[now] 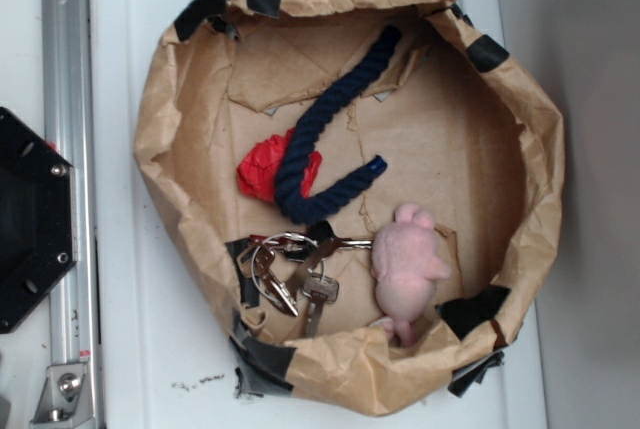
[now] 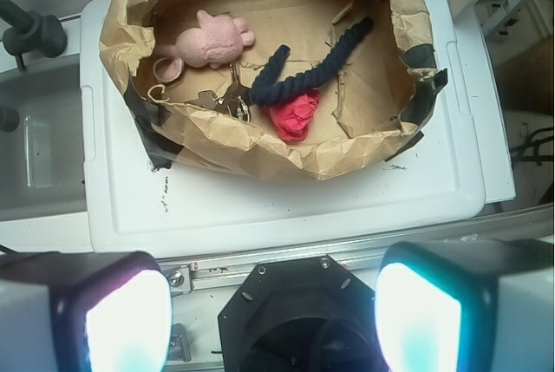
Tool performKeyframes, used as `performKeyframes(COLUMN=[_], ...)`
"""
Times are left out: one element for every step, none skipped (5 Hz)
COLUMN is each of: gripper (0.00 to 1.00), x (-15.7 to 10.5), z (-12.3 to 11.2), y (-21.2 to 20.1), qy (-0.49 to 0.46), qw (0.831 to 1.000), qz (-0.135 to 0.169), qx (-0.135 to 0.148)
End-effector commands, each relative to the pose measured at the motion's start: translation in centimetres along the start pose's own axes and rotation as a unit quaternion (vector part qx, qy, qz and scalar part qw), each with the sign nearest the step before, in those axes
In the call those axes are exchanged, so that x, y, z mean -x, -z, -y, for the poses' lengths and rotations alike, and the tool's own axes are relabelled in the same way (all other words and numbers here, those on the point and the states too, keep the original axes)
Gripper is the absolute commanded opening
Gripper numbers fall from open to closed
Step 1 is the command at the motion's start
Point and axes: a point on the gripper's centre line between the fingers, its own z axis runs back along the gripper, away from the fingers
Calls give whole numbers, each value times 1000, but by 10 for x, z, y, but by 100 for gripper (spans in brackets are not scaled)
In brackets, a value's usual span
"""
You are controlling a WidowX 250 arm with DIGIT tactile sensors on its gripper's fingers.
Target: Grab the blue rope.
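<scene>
The gripper (image 2: 269, 303) is hanging high and well back from the work, its two fingers (image 2: 113, 320) glowing at the bottom of the wrist view with a wide gap between them, so it is released and carrying nothing. Nothing is being reached for yet; this looks like the very start of the approach.

Just ahead of the claw lies the black base mount (image 2: 286, 320), then bare white tabletop (image 2: 260, 207). Beyond that is sitting the brown paper bowl (image 2: 260, 151), its near wall rising between the claw and the contents.

Inside, just past that wall, the red cloth lump (image 2: 295, 118) is sitting closest, with the keys (image 2: 227, 99) off to the claw's left. The blue rope (image 2: 305, 73) is lying right behind and touching the red lump, bent in a hook: a short leg curling back toward the claw's left, the long leg running away and to the right toward the far wall. Farthest left is the pink plush toy (image 2: 211, 41).

Next move, by my read: travelling forward over the rim, dropping onto the long straight leg, jaws set across its diagonal axis, clear of the red lump.
</scene>
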Motion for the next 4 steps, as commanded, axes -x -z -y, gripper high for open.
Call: performKeyframes(gripper=[100,100,100,100], x=[0,-45,-73,-98], z=[0,-23,-31,-37], y=[0,49,88,130], qy=[0,-80,-122,-187], qw=[1000,997,992,982], qz=[0,11,-19,-26], qx=[0,-2,-3,-26])
